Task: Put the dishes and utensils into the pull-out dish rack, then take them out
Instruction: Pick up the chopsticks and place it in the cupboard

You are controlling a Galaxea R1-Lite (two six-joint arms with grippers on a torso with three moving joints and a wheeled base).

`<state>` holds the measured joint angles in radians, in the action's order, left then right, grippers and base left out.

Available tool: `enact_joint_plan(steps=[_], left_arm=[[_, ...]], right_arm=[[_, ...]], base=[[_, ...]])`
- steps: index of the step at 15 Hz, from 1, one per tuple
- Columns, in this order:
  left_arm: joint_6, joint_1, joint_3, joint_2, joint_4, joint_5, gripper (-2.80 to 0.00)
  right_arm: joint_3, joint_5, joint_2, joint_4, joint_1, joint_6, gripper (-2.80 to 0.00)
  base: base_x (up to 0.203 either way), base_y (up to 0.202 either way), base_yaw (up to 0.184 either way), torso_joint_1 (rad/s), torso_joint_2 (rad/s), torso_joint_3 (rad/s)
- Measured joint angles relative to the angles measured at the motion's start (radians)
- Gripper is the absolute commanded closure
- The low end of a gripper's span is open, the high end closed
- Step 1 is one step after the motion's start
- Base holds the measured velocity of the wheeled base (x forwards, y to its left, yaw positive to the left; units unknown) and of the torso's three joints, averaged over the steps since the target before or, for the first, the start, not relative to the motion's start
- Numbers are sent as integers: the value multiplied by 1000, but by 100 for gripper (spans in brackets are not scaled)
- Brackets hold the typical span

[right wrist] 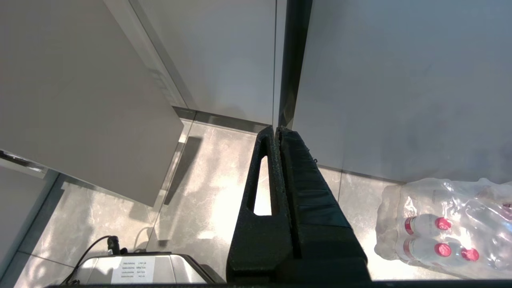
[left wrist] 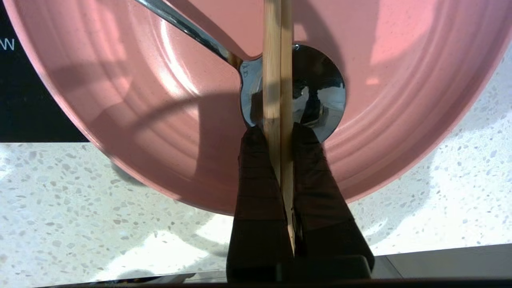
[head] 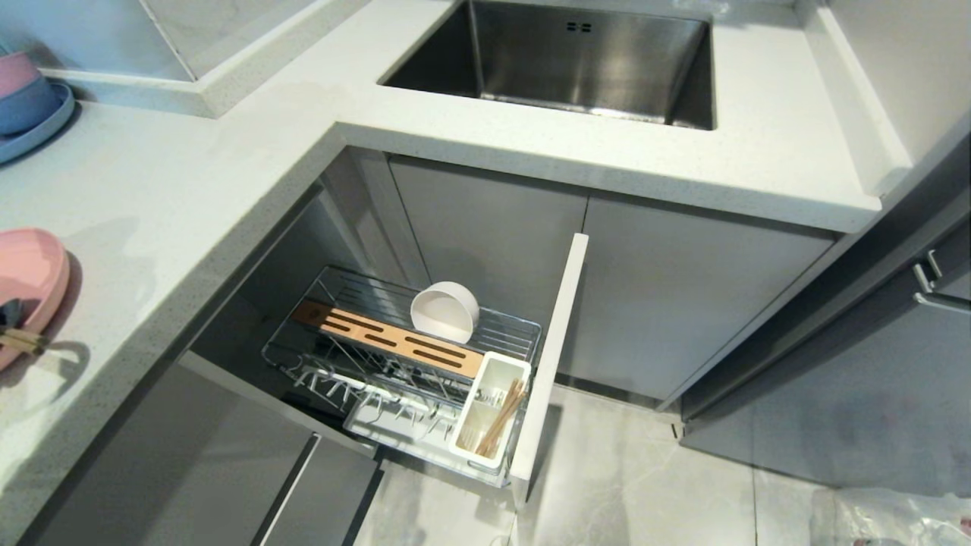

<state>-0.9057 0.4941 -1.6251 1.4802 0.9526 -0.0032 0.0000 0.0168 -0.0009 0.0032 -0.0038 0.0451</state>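
From the head camera, we see the pull-out dish rack [head: 410, 356] drawn out below the surface [head: 190, 197], the cream-white bowl [head: 445, 311] standing on edge in its wires and one pair of chopsticks [head: 501, 418] leaning in the white utensil cup [head: 489, 409]. At the far left edge the pink plate [head: 26, 280] lies on the surface, with our left gripper [head: 11, 322] over it.

At the left wrist, we find that gripper [left wrist: 280, 136] pinched tight on a second pair of wooden chopsticks [left wrist: 277, 80], near one end, above the spoon [left wrist: 312, 96] lying in the plate [left wrist: 140, 120]. The sticks are light, stiff and smooth, so we judge they could pivot or slide apart; a hold nearer the middle would steady them.

At the right wrist, our right gripper [right wrist: 278, 132] hangs closed and empty over the floor [right wrist: 200, 200], beside packed bottles [right wrist: 440, 232].
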Motion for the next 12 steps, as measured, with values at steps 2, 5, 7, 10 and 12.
enact_joint_plan(steps=[2, 5, 7, 10, 12], left_arm=[[-1, -2, -4, 0, 0, 0, 0], [-5, -2, -28, -5, 4, 1, 0], [-6, -2, -81, -24, 29, 1, 0], [-5, -39, -175, -66, 78, 1, 0], [-6, -105, -235, -98, 116, 1, 0]], right_arm=[[0, 0, 0, 0, 0, 0, 0], [0, 0, 0, 0, 0, 0, 0], [0, 0, 0, 0, 0, 0, 0], [0, 0, 0, 0, 0, 0, 0], [0, 0, 0, 0, 0, 0, 0]], base=[[0, 0, 0, 0, 0, 0], [0, 0, 0, 0, 0, 0], [0, 0, 0, 0, 0, 0], [0, 0, 0, 0, 0, 0], [0, 0, 0, 0, 0, 0]])
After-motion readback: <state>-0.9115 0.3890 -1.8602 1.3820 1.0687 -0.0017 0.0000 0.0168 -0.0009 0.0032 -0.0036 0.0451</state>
